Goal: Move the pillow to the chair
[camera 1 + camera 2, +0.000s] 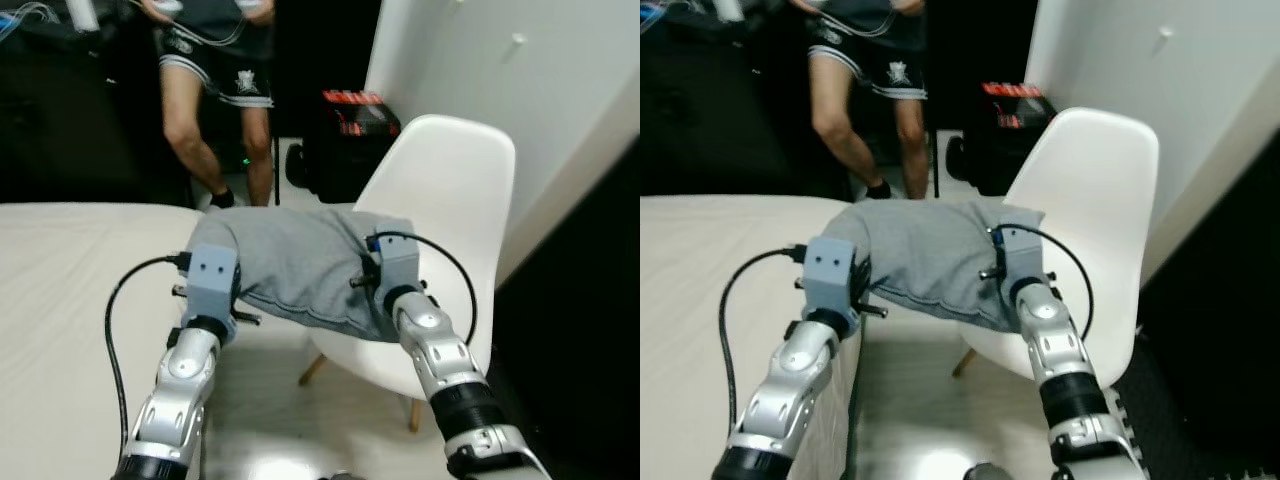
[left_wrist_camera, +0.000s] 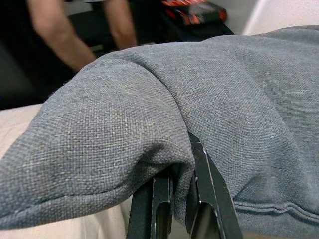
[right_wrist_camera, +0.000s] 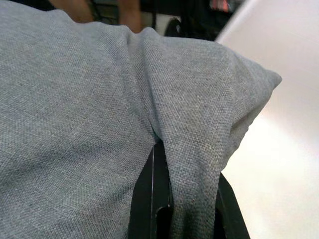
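Note:
A grey fabric pillow [image 1: 295, 262] hangs between my two arms, its left end over the bed edge and its right end over the seat of the white chair [image 1: 455, 200]. My left gripper [image 2: 174, 199] is shut on the pillow's left corner, black fingers [image 2: 209, 199] pinching a fold of cloth. At the other end my right gripper [image 3: 172, 199] is shut on the pillow's right edge, above the white seat [image 3: 279, 164]. In the eye views the fingers are hidden behind the wrist housings [image 1: 212, 275].
A cream bed [image 1: 70, 300] lies on the left. A person [image 1: 215, 90] stands beyond it near a black and red bag [image 1: 350, 130] on the floor. A white wall [image 1: 560, 90] rises behind the chair; pale floor [image 1: 260, 410] shows between bed and chair.

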Robot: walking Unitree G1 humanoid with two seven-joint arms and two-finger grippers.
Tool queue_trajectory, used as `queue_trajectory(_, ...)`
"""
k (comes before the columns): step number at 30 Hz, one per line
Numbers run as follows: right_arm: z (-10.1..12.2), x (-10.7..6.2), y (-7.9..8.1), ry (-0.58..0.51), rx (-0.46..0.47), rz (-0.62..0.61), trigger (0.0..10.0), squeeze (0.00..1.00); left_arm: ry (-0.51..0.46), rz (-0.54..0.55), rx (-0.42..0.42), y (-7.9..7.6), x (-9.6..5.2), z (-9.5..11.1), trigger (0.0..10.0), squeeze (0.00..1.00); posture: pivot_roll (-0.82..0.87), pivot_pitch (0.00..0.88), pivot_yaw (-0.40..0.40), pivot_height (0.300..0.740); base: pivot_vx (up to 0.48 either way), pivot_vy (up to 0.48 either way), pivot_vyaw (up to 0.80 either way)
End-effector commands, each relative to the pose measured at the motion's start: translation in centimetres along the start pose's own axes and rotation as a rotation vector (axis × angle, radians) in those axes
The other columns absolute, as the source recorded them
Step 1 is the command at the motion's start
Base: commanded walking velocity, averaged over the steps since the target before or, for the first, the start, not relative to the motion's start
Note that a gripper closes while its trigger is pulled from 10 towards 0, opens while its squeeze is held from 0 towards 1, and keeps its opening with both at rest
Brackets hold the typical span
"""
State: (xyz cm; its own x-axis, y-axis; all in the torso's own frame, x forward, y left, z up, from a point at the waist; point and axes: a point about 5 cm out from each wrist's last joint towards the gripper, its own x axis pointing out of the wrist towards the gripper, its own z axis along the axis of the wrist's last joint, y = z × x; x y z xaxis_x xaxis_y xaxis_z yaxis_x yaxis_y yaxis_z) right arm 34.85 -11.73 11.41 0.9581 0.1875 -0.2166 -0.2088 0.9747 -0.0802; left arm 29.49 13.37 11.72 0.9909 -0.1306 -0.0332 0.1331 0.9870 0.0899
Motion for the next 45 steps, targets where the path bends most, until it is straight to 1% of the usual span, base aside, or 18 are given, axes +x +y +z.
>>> queue_trajectory(1,1.03,0.18,0.82,-0.043,-0.014,0.034,10.0,0.00,-0.032,-0.063,0.015,-1.36,0.11,0.59,10.0,0.00,-0.02,0.100,-0.037,0.740,0.000,0.000,-0.80)
queue_trajectory(15,1.06,0.19,0.80,-0.043,-0.013,0.036,10.0,0.00,-0.025,-0.061,0.014,-1.44,0.12,0.45,10.0,0.00,-0.03,0.097,-0.036,0.740,0.000,0.000,-0.80)
queue_trajectory(22,1.07,0.22,0.72,-0.037,0.031,0.024,10.0,0.00,-0.020,-0.057,0.012,-1.43,0.16,0.38,10.0,0.00,-0.03,0.105,-0.036,0.740,0.000,0.000,-0.80)
queue_trajectory(30,0.94,0.25,0.82,-0.033,0.024,0.024,10.0,0.00,-0.016,-0.051,0.005,-1.47,0.19,0.36,10.0,0.00,-0.03,0.109,-0.039,0.740,0.000,0.000,-0.80)
queue_trajectory(34,0.95,0.26,0.79,-0.031,0.033,0.021,10.0,0.00,-0.015,-0.041,-0.011,-1.54,0.25,0.37,10.0,0.00,-0.03,0.108,-0.038,0.740,0.000,0.000,-0.80)
queue_trajectory(45,0.87,0.17,0.80,-0.033,0.046,0.013,10.0,0.00,-0.021,-0.033,-0.015,-1.44,0.44,0.58,10.0,0.00,-0.03,0.116,-0.031,0.740,0.000,0.000,-0.80)
